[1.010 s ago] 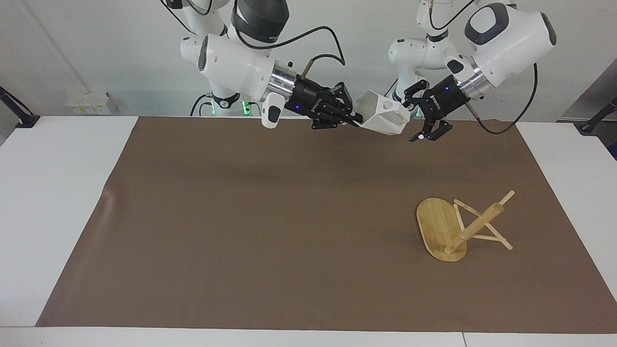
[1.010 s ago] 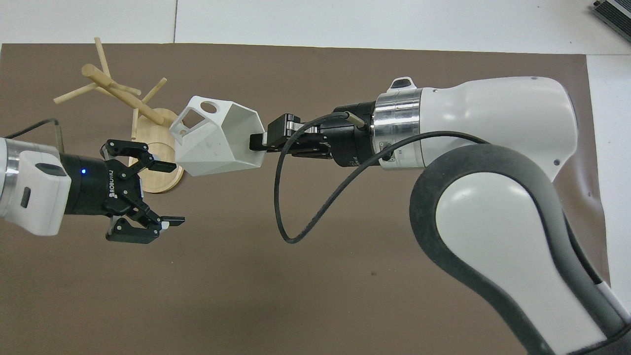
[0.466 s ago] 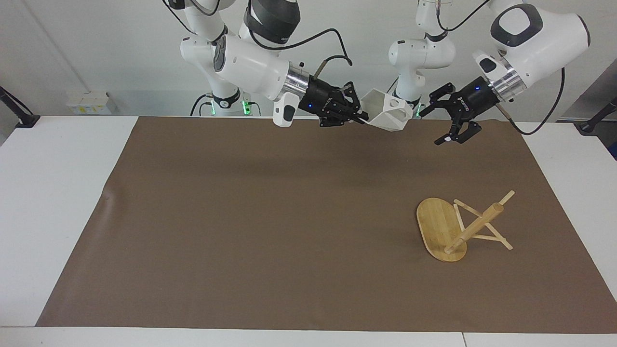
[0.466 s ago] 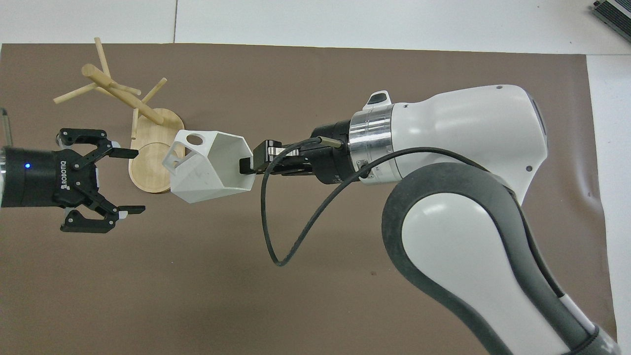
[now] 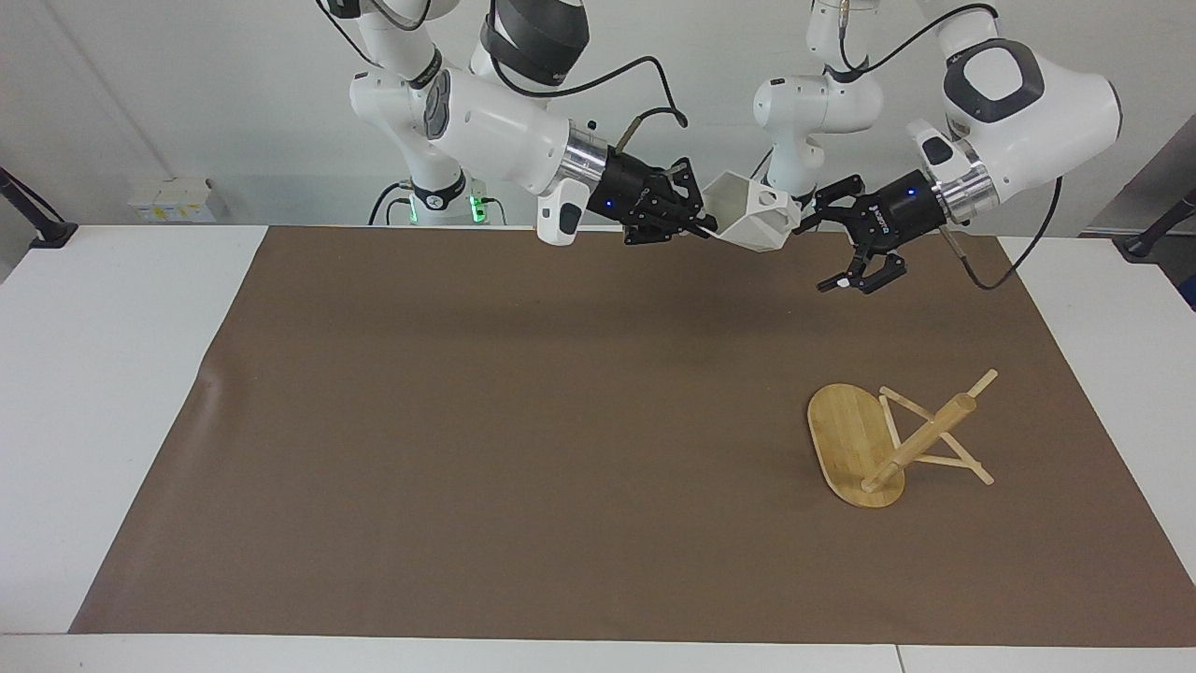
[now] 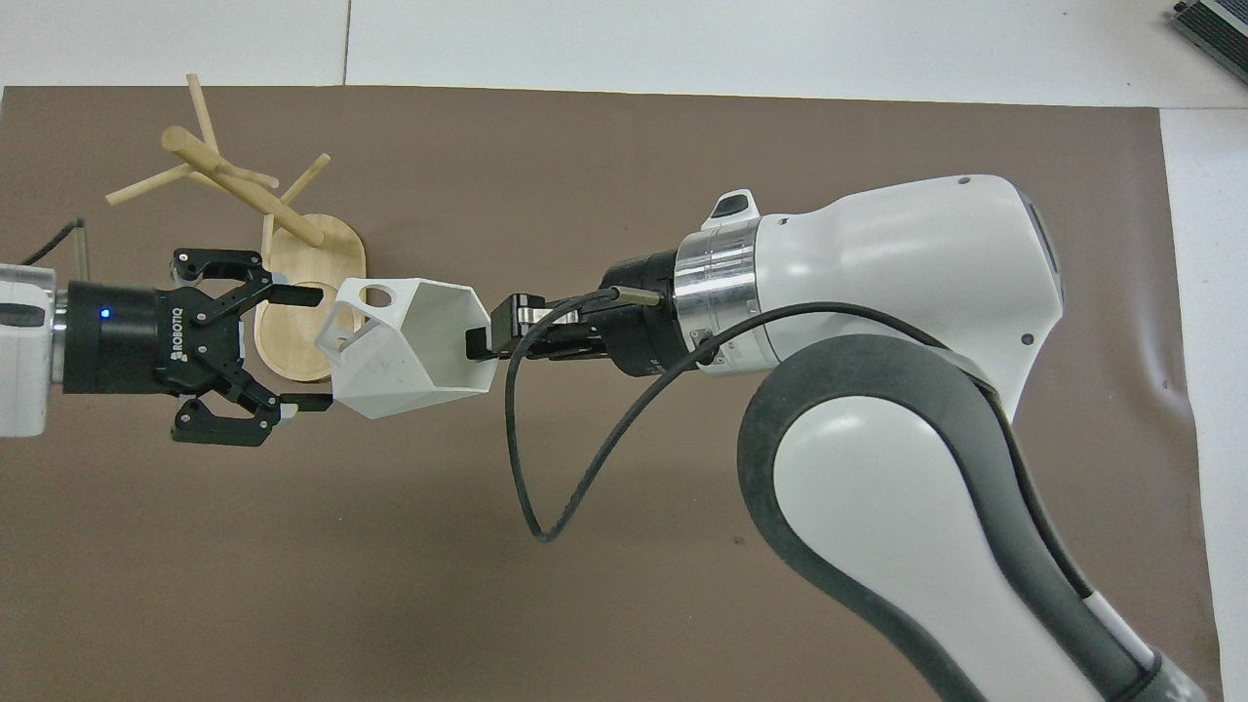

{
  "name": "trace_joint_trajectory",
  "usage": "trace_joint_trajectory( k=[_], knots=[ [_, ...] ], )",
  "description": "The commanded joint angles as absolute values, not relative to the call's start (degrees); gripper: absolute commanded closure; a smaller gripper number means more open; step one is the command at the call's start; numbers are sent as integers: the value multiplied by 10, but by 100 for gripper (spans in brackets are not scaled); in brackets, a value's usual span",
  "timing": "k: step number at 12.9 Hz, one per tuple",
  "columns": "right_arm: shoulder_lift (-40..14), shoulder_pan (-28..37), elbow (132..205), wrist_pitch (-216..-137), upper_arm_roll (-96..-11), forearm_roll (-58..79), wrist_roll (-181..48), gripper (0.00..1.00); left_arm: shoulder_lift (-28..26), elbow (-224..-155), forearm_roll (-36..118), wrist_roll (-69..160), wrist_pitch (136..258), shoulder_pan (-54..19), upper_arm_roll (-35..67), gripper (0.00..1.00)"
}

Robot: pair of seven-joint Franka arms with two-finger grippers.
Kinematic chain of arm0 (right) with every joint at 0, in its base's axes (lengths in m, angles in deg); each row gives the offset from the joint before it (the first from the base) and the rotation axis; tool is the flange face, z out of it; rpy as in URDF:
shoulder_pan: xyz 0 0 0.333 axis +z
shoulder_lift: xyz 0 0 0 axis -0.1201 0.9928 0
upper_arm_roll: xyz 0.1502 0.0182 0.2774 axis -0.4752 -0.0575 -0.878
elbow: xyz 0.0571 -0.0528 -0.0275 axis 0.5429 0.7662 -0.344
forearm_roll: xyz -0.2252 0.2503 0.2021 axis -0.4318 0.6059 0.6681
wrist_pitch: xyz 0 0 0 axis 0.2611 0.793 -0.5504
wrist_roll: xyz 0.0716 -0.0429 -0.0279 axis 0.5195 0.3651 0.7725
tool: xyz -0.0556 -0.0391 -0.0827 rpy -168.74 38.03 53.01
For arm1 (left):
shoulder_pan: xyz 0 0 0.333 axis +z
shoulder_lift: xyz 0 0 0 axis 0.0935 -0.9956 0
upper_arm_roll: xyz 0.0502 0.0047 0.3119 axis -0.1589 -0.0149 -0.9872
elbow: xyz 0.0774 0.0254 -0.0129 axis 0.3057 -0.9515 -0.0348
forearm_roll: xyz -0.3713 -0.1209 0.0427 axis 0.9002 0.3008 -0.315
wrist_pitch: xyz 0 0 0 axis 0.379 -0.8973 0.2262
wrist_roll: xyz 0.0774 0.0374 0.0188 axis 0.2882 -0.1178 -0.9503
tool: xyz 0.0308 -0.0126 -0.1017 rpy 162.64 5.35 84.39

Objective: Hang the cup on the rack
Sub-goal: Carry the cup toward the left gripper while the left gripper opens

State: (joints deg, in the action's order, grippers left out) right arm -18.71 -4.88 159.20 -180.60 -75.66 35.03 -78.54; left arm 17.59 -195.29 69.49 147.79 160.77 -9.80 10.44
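You see two glossy white arms with dark grey joint bands and brushed-metal wrist rings. Each black claw, left claw (image 6: 302, 346) and right claw (image 5: 699, 224), shows a small blue light; the left one carries white lettering. Black cables loop from each wrist, the right arm's above it and the left arm's below it.

The table (image 5: 112, 374) is white, and a big brown mat (image 5: 523, 430) covers most of its top. White strips of the table show at both ends of the mat. On the mat lies only the rack (image 5: 874, 444), toward the left arm's end of the table. It stands upright: its oval base lies flat, and its post points up.
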Motion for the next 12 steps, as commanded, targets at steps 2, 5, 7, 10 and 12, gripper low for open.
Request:
trace_joint_trajectory(
  k=[2,5,7,10,12],
  knots=[
    [-187,-57,1592,-1802,-764,345,-786,100,183,-1967,732,1491,1621,-122,105,0],
    [-187,-57,1591,-1802,-764,345,-786,100,194,-1986,739,1494,1617,-134,106,0],
    [-187,-57,1591,-1802,-764,345,-786,100,198,-1992,749,1507,1611,-138,106,0],
    [-187,-57,1591,-1802,-764,345,-786,100,204,-1993,761,1530,1603,-139,106,0],
    [-187,-57,1591,-1802,-764,345,-786,100,211,-1993,772,1529,1595,-138,106,0]
  ],
)
